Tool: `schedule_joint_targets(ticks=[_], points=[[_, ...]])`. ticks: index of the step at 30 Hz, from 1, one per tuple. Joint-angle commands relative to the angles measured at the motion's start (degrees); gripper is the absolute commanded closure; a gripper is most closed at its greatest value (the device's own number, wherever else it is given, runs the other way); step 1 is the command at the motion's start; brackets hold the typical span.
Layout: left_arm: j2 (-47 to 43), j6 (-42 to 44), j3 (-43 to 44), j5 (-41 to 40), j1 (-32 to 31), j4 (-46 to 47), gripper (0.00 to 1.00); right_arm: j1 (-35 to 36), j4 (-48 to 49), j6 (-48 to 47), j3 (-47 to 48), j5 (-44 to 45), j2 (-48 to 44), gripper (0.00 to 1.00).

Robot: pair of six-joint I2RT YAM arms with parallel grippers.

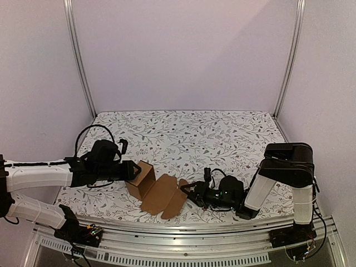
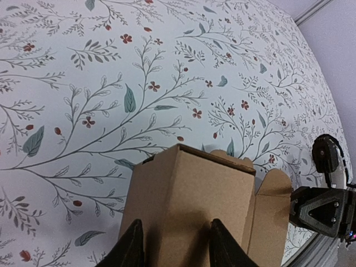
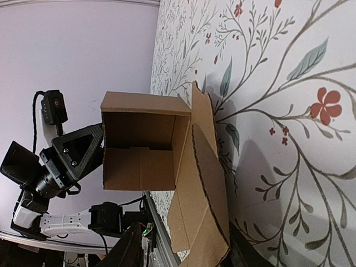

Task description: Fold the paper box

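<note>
The paper box (image 1: 142, 178) is brown cardboard, half formed: a squarish open-ended tube with flat flaps (image 1: 165, 196) spread toward the right on the table. My left gripper (image 1: 130, 169) is at the tube's left side. In the left wrist view its fingers (image 2: 129, 249) stand apart and lie over the box's outer wall (image 2: 189, 194), not pinching it. My right gripper (image 1: 193, 194) is low at the flaps' right edge. In the right wrist view a raised flap (image 3: 203, 189) stands between its spread fingers (image 3: 129, 251), and the tube's hollow inside (image 3: 144, 161) faces the camera.
A floral tablecloth (image 1: 194, 133) covers the table. A metal rail (image 1: 183, 233) runs along the near edge, close under the box. Frame posts (image 1: 80, 61) (image 1: 289, 55) and pale walls close in the back and sides.
</note>
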Motion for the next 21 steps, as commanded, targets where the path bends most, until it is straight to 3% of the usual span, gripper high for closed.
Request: schedule_joint_targets(ticks=[1,5,14,21], points=[[0.63,0.26,-2.46,1.63,0.47,-6.83,0.61,0.42,2.88,0.77,1.39,0.3,1.83,0.57],[0.57,0.48,-2.4,2.11,0.47,-6.53,0.61,0.39,1.49,0.42,1.97,-0.2,1.68,0.65],[-1.99,0.9,-1.73,2.43,0.47,-7.13,0.58,0.11,-0.81,-1.0,2.73,-1.31,0.12,0.98],[-7.35,1.29,-0.72,1.5,0.47,-10.23,0.52,-1.85,-10.66,-7.71,0.98,-4.18,-7.87,1.0]])
